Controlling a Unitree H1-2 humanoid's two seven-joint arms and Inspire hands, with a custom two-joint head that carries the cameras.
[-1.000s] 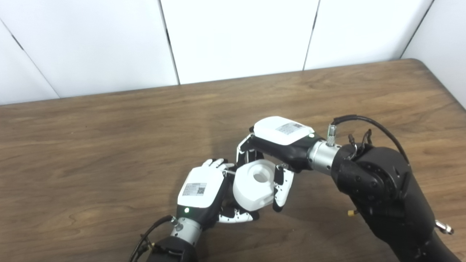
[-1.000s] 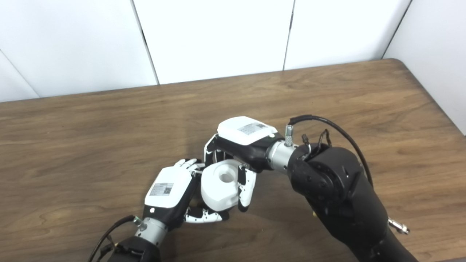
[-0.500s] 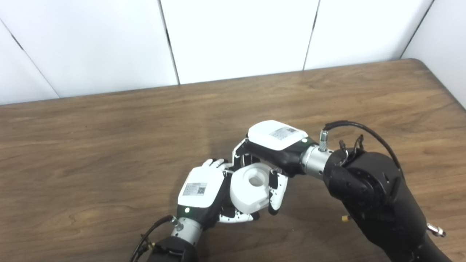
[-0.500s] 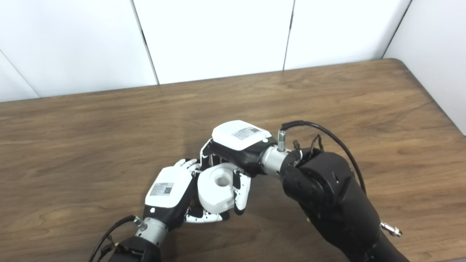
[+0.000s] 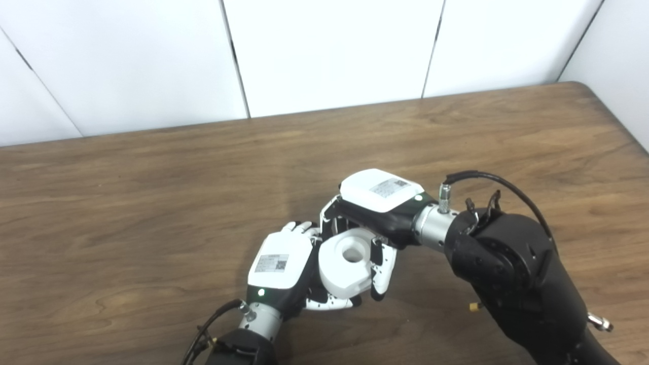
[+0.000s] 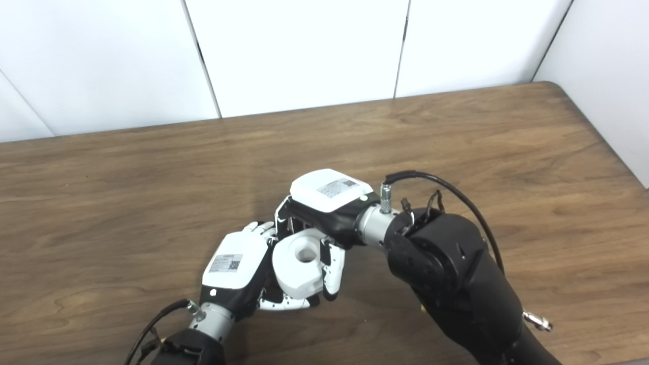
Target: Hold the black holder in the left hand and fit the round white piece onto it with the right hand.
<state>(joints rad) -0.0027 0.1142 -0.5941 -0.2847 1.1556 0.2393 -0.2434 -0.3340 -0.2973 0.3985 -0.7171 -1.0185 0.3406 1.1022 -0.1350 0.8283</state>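
Round white piece (image 5: 347, 261): gripped by right hand (image 5: 377, 205), pressed against left hand (image 5: 284, 268) at 9 o'clock; left hand's hold unclear.

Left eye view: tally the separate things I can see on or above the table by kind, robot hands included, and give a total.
Robot hands: 2, the left robot hand and the right robot hand.
Round white pieces: 1, the round white piece, held between the two hands.
Black holders: 0 plainly visible; any holder is hidden inside the left hand.
Tables: 1, the wooden table.
Total: 4.
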